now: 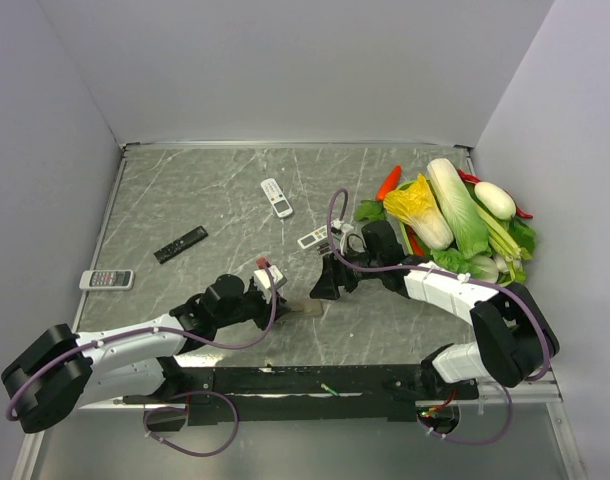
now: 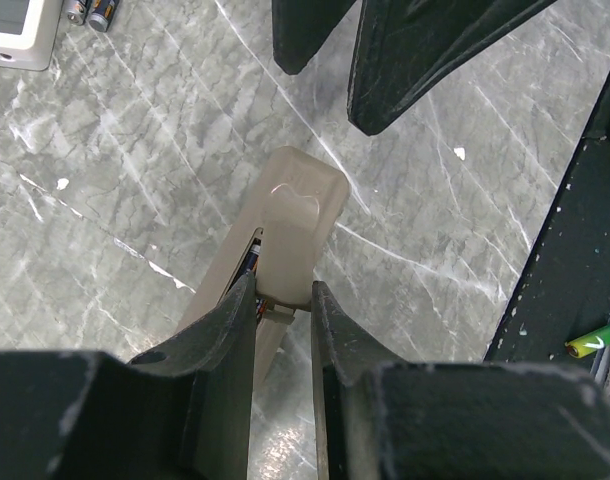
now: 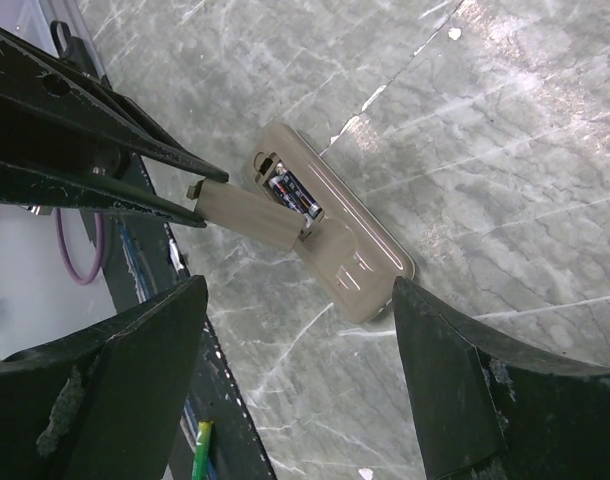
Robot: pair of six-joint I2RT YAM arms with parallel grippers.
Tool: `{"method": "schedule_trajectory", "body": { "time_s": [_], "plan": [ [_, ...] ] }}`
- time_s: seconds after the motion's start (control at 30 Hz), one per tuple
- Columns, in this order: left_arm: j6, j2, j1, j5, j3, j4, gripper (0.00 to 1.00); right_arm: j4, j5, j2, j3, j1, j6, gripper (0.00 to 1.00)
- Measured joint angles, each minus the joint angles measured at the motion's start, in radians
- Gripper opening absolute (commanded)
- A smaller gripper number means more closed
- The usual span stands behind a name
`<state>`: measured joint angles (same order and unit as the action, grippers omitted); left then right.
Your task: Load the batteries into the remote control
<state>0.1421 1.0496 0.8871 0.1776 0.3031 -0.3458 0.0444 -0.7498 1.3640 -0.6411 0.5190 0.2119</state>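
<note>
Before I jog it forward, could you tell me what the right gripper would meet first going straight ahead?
Most likely the remote control, lying back-up straight ahead, though depth is hard to judge.

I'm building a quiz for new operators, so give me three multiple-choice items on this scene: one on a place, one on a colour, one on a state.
1. Where do the vegetables lie?
A. near left corner
B. far right corner
C. middle of the near edge

2. What colour is the cover held by the left gripper?
A. beige
B. black
C. red

3. How is the right gripper above the remote?
A. shut on the cover
B. shut on the remote
C. open, holding nothing

Answers:
1 B: the top view shows them heaped at the far right.
2 A: both wrist views show a beige plate between its fingers.
3 C: its fingers stand wide apart, clear of the remote.
</note>
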Motion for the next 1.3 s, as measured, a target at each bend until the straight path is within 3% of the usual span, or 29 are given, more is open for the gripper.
{"method": "schedule_trajectory", "body": {
  "time_s": [0.47, 0.6, 0.93, 1.3],
  "plan": [
    [0.0, 0.013, 0.0, -0.007, 0.003, 0.015, 0.01, -0.066, 0.043, 0.006, -0.014, 0.013, -0.058, 0.84],
    [0.005, -0.043, 0.0, -0.015, 0.009, 0.061, 0.01, -0.145, 0.119, 0.01, -0.065, 0.085, -0.162, 0.86],
    [0.036, -0.418, 0.001, -0.07, -0.034, 0.081, 0.01, -0.275, 0.279, 0.082, -0.204, 0.193, -0.448, 0.85],
    [0.036, -0.379, 0.001, -0.064, -0.075, 0.082, 0.01, -0.437, 0.333, 0.206, -0.306, 0.287, -0.676, 0.77]
  ]
}}
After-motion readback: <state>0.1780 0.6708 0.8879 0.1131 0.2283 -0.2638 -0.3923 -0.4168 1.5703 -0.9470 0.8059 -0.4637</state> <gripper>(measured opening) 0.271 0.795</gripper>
